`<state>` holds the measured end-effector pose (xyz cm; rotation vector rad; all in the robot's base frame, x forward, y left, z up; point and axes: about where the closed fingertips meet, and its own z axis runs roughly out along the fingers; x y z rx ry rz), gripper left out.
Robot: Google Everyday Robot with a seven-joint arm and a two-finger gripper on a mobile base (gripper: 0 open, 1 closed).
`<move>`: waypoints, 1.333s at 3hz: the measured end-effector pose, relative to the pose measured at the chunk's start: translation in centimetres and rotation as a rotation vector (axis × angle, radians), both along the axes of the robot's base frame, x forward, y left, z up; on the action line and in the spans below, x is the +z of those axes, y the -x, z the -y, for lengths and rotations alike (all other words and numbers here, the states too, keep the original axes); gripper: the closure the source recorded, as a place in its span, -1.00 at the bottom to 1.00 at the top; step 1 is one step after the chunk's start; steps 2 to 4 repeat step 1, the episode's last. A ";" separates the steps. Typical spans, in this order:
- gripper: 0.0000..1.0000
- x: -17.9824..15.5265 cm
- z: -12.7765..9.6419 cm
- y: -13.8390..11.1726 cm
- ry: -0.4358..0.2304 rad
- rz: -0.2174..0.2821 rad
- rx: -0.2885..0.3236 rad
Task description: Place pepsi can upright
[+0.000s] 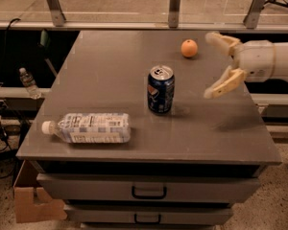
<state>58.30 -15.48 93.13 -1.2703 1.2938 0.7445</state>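
The pepsi can (160, 89) is dark blue with a silver pull-tab top. It stands upright near the middle of the grey table (105, 66). My gripper (212, 63) is to the right of the can and raised above the table. It is open and empty, with its two cream fingers (224, 83) spread wide. A clear gap separates it from the can.
A clear plastic water bottle (89, 127) with a white cap lies on its side at the front left. A small orange (189, 48) sits at the back right, near my upper finger. Drawers are below the table front. A cardboard box (33, 200) stands on the floor at the left.
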 end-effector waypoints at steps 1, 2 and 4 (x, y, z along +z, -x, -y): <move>-1.00 0.7 1.2 -0.5 0.007 0.013 -0.027; -1.00 0.7 1.2 -0.5 0.007 0.013 -0.027; -1.00 0.7 1.2 -0.5 0.007 0.013 -0.027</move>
